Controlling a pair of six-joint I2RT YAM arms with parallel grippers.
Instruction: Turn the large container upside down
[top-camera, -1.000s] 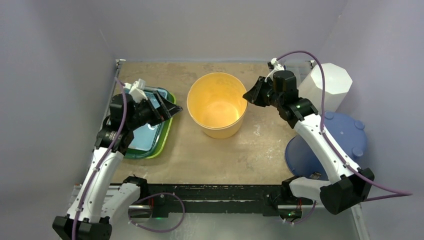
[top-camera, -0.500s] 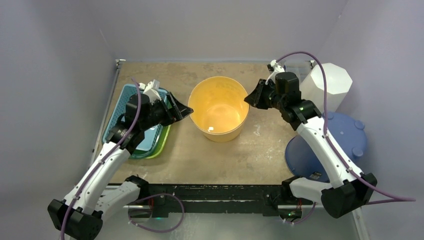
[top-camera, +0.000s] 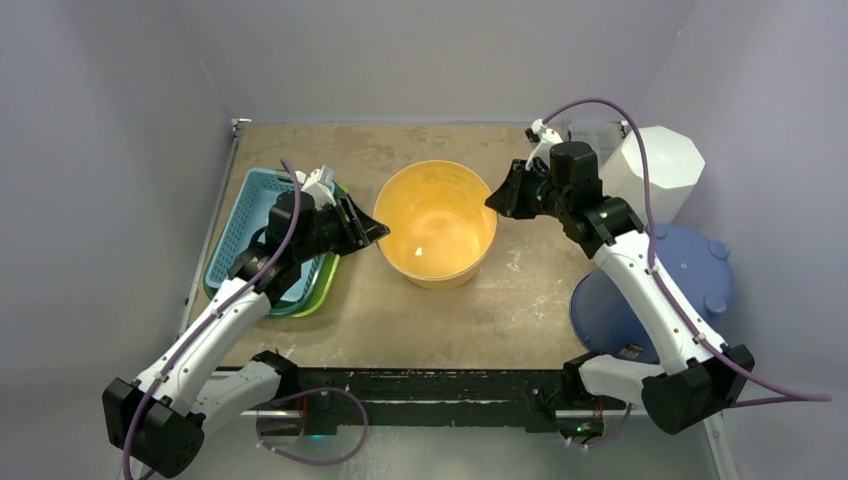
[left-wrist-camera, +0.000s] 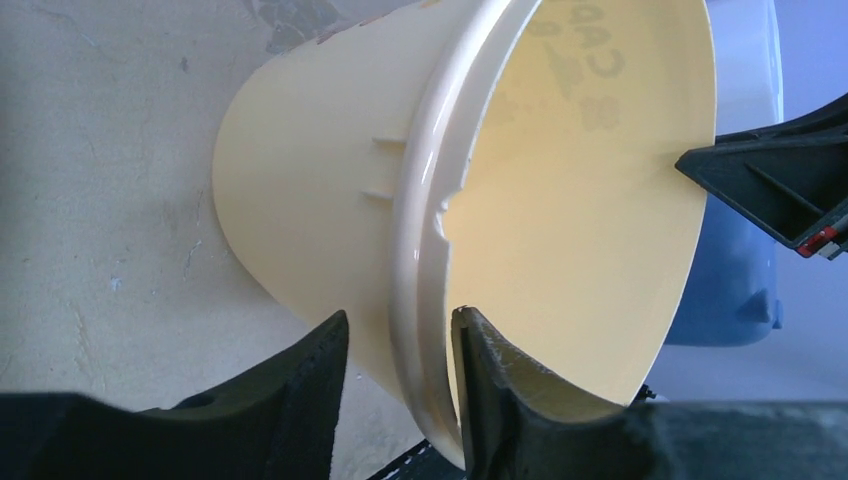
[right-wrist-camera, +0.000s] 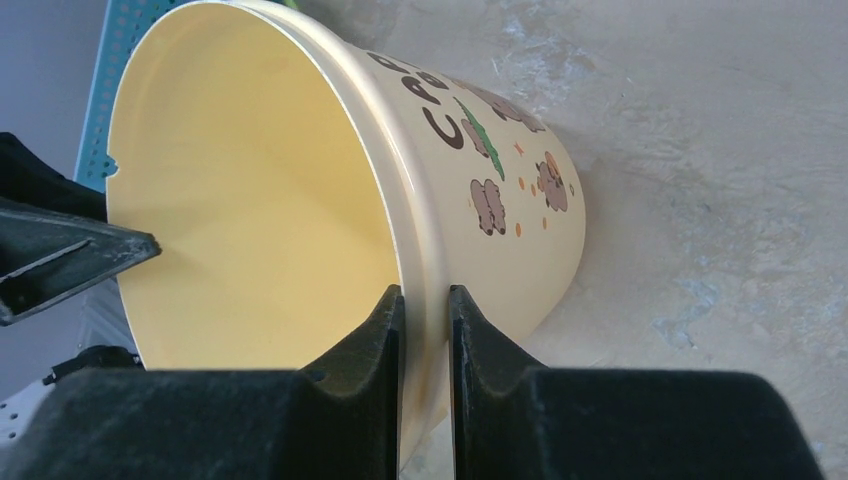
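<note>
The large container is a pale yellow bucket (top-camera: 436, 222) standing mouth up in the middle of the table. My right gripper (top-camera: 497, 200) is shut on its right rim. In the right wrist view one finger of the right gripper (right-wrist-camera: 425, 290) is inside the bucket (right-wrist-camera: 250, 200) and the other is pressed on the printed outer wall. My left gripper (top-camera: 378, 232) straddles the left rim. In the left wrist view the left gripper (left-wrist-camera: 400, 315) is open: its inner finger lies against the bucket (left-wrist-camera: 300, 180), and a gap shows between the outer finger and the wall.
A teal basket (top-camera: 250, 200) sits on a green tray (top-camera: 325, 285) at the left, under my left forearm. A white octagonal container (top-camera: 655, 170) stands at the back right. A blue round tub (top-camera: 680, 280) sits at the right edge beside my right arm.
My left arm has swung right from over the basket to the bucket's left rim, and its jaws have narrowed around the rim. The right gripper has kept its grip.
</note>
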